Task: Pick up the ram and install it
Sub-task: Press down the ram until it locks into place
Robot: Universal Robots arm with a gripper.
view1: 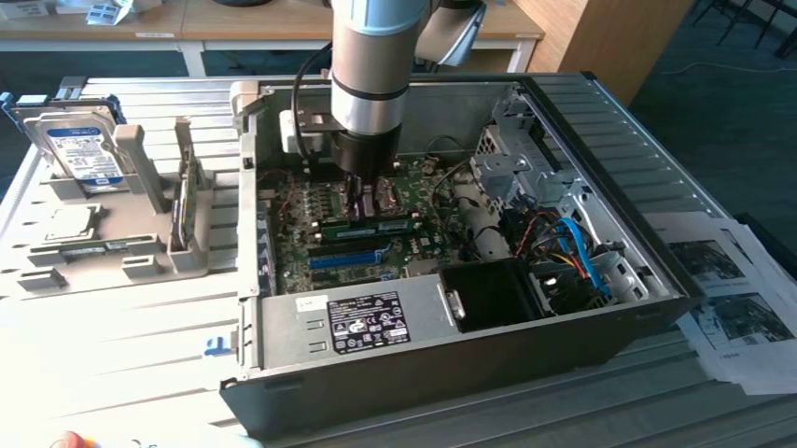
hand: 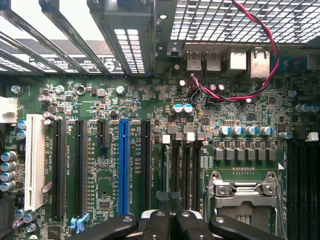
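Ram [view1: 373, 227] seated in mobo (green board), just below fingers [view1: 361, 198], fingers closed together, not gripping it.

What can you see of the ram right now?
The ram is a long, narrow green stick with dark chips along its face. It stands on edge across the motherboard inside the open computer case, roughly parallel to the blue slot nearby. The shut gripper comes down at its top edge. It is not gripped; whether it is fully seated cannot be told.
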